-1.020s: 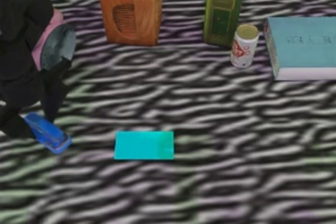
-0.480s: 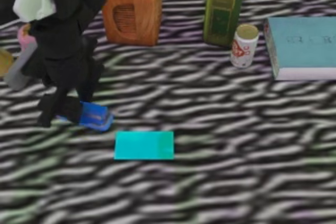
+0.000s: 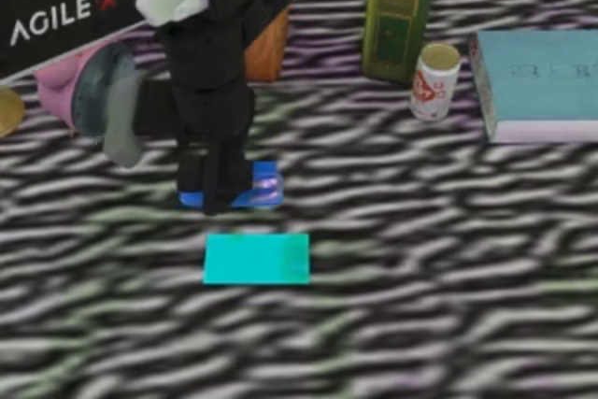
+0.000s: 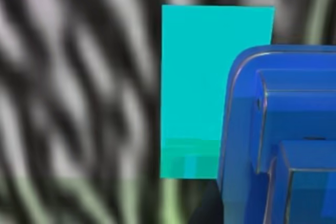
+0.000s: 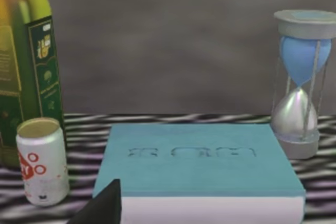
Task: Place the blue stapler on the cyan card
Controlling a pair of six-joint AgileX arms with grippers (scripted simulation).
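As the left tool (image 3: 224, 195) hung over the desk (image 3: 420, 259) just behind the card (image 3: 256, 259), it was clamped on the stapler (image 3: 260, 186), whose blue ends showed either side of the dark fingers in the top view. A second before, the stapler sat low at the desk's left edge, well left of the card; half a second before, it was lifted and just off the card's far-left corner. It had since travelled right and now stood directly behind the card, near it but not over it. In the left wrist view the stapler's rounded end overlapped one long edge of the card (image 4: 197, 87), most of the card lying open beside it.

Judgement: the carry was nearly complete. A short move toward the near edge of the desk remained before lowering and release.

The right tool (image 5: 102, 205) was parked at the right, near the book (image 3: 537, 81) and the can (image 3: 434, 81); only one dark tip showed, so its state cannot be told.
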